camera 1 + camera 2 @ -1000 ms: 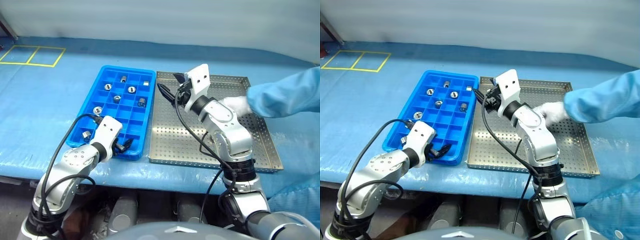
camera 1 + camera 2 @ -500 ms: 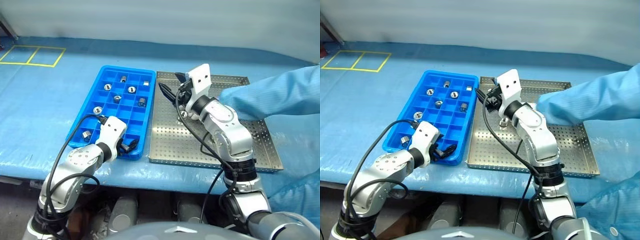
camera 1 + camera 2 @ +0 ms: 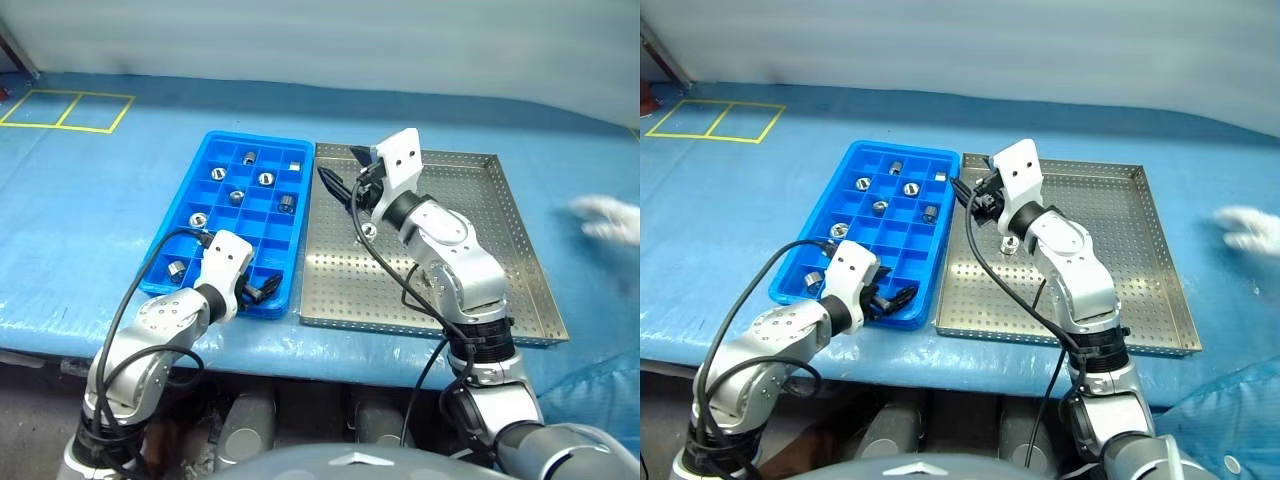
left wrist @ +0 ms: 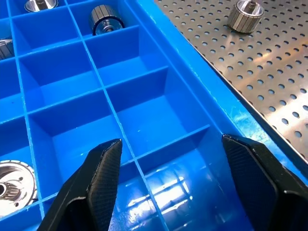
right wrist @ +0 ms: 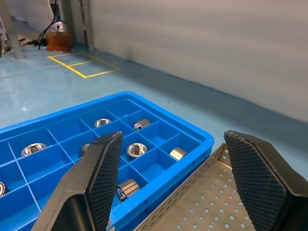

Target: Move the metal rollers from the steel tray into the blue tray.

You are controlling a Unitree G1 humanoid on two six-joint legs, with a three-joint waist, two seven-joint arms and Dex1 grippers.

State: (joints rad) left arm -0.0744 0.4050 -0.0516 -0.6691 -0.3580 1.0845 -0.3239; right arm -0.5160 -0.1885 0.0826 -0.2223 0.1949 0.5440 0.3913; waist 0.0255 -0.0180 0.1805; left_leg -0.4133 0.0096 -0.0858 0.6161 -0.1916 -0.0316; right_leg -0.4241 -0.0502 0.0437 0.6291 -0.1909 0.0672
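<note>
Here, one metal roller [image 3: 1008,243] on steel tray [image 3: 1140,300], blue tray [image 3: 845,215] beside

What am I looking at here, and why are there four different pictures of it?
It is a two-armed humanoid robot at a blue-covered table. Two pictures come from cameras on its head, two from cameras on its wrists. The blue tray has small compartments, several holding metal rollers. Beside it lies the steel tray with one roller on it. The left gripper hangs open over the blue tray's near end; the right gripper is open above the steel tray. Neither holds anything. A person's white-gloved hand is at the right edge.
</note>
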